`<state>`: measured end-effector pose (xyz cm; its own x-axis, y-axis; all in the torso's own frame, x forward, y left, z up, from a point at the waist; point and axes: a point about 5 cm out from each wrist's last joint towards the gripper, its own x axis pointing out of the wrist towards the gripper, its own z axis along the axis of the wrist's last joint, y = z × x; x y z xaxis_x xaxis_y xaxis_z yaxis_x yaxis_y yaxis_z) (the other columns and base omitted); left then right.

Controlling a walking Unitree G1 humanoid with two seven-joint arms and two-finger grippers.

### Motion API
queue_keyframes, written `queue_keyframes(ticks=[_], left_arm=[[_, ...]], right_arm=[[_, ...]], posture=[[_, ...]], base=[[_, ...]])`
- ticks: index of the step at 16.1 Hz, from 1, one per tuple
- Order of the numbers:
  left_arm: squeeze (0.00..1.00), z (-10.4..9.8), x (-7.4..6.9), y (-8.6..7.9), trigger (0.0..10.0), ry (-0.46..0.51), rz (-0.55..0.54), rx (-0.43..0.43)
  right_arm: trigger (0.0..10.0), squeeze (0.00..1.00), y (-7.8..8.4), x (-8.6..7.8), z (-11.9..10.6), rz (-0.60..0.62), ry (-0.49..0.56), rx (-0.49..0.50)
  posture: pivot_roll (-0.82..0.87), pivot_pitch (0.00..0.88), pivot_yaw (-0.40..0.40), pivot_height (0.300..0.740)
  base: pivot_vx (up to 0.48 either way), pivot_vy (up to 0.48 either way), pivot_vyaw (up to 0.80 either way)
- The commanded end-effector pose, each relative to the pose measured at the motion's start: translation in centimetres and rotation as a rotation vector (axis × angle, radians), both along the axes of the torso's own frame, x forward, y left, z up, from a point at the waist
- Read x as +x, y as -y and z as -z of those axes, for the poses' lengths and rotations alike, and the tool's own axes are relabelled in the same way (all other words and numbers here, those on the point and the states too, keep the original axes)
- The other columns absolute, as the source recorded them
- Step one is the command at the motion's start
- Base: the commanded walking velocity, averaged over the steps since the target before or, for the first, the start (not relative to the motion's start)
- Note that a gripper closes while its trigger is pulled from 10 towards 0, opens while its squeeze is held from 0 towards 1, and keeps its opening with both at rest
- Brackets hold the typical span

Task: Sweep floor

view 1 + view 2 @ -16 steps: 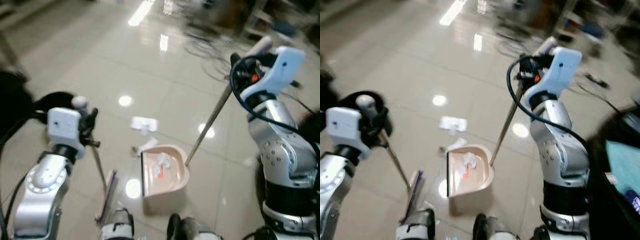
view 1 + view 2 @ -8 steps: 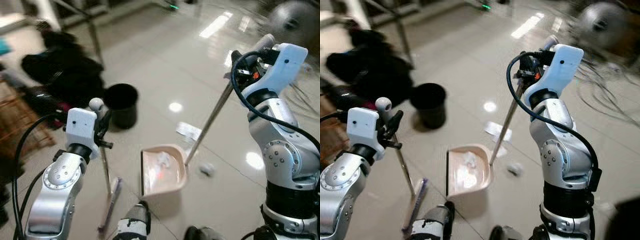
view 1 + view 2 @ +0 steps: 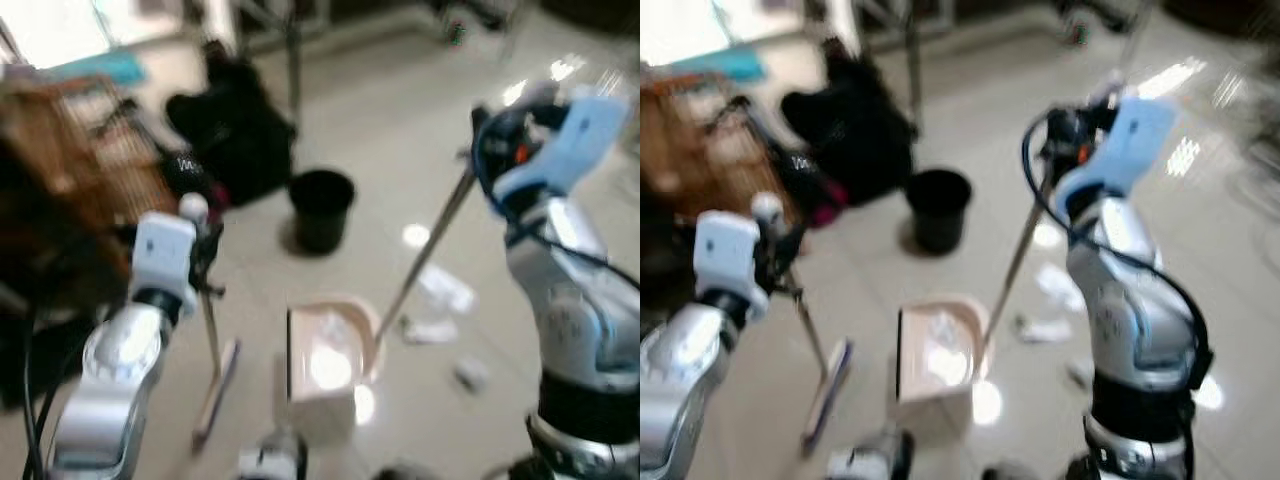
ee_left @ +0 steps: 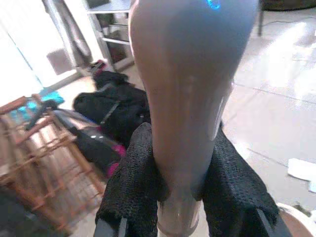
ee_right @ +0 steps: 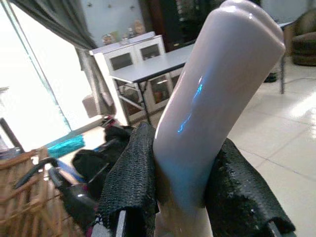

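My left gripper (image 3: 203, 250) is shut on the thin handle of a broom (image 3: 211, 340), whose flat head (image 3: 215, 395) rests on the floor to my left. In the left wrist view the black fingers (image 4: 133, 182) clamp the handle's rounded top (image 4: 190, 89). My right gripper (image 3: 497, 140) is shut on the long slanted handle (image 3: 425, 255) of a beige dustpan (image 3: 325, 365), which sits on the floor before my feet with white scraps inside. In the right wrist view the handle's grip (image 5: 212, 98) sits between the fingers (image 5: 131, 182).
A black bin (image 3: 320, 208) stands on the floor beyond the dustpan. Paper scraps (image 3: 445, 290) lie to the right of the pan. Black bags (image 3: 235, 130) and a wicker rack (image 3: 70, 160) are at the far left, with table legs (image 3: 293, 50) behind. The picture is blurred.
The camera has swung left: the bin, black bags and wicker rack have moved further into view. Both grippers keep their hold, and the dustpan stays in front of me.
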<state>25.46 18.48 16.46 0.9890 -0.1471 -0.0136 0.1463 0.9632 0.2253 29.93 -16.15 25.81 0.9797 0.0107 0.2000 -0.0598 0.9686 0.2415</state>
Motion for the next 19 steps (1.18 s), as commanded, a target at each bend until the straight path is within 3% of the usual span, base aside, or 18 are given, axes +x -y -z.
queue_keyframes(ticks=[1, 7, 15, 19], left_arm=[[0.00, -0.8, -0.2, 0.4, 10.0, 0.045, 0.029, 0.027], [0.00, -0.9, 0.2, 0.5, 10.0, 0.044, 0.035, 0.023], [0.00, -0.9, -0.2, 0.1, 10.0, 0.049, 0.006, 0.019], [0.00, -0.8, -0.2, -0.1, 10.0, 0.049, 0.003, 0.023]], right_arm=[[10.0, 0.00, 0.5, -0.6, -1.1, 0.019, 0.051, 0.029], [10.0, 0.00, 0.6, 0.0, -3.1, -0.016, 0.085, 0.072], [10.0, 0.00, 2.0, 0.9, -6.6, 0.000, 0.163, 0.054], [10.0, 0.00, 2.6, 1.2, -7.4, 0.024, 0.187, 0.083]], posture=[[0.15, 0.109, -0.009, 0.740], [0.15, 0.113, -0.015, 0.740], [0.16, 0.119, -0.041, 0.740], [0.16, 0.120, -0.040, 0.740]], base=[[0.285, 0.000, 0.00], [0.366, 0.000, 0.00], [0.415, 0.000, 0.00], [0.441, 0.000, 0.48]])
